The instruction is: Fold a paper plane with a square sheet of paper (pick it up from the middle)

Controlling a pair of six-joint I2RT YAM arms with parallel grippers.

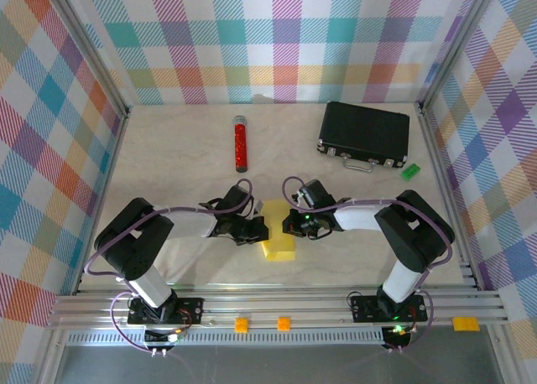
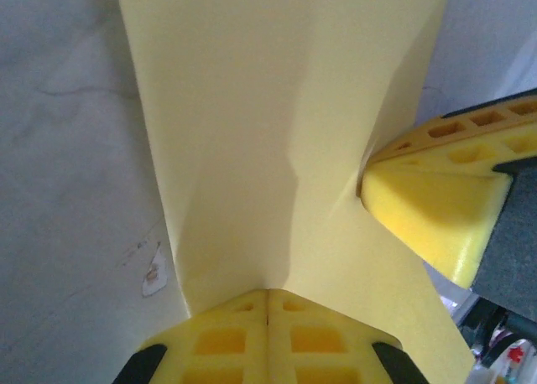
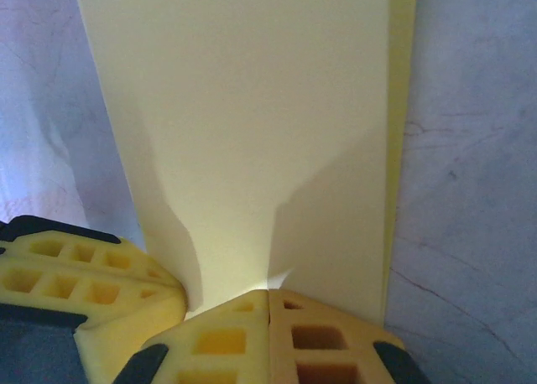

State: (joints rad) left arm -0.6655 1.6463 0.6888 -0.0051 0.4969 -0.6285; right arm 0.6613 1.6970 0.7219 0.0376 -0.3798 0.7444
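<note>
The yellow sheet of paper point(image 1: 278, 248) lies folded into a narrow strip near the front middle of the table point(image 1: 168, 158), between my 2 grippers, with its long side running away from the arm bases. In the left wrist view the sheet point(image 2: 277, 107) rises in a soft ridge, and a crease runs down it to my own fingertips. In the right wrist view the sheet point(image 3: 243, 116) looks flatter, and a 2nd layer shows as a thin band along its right edge.

The left gripper point(image 1: 258, 230) sits at the strip's left side. Its 2 yellow fingers are pressed together in its wrist view point(image 2: 268, 296), and their tips press on top of the paper. The right gripper point(image 1: 289, 225) sits at the strip's right side, just across from the left one. Its jaws are also closed tight point(image 3: 268, 296), with the tips pressing down on the sheet. Each wrist camera also sees the opposite gripper's finger touching the paper from the side.

Farther back, a red tube point(image 1: 241, 145) lies well apart from the sheet, pointing toward the rear wall. A black case point(image 1: 363, 134) lies closed at the back right, and a small green block point(image 1: 409, 171) rests just beside its right corner.
</note>
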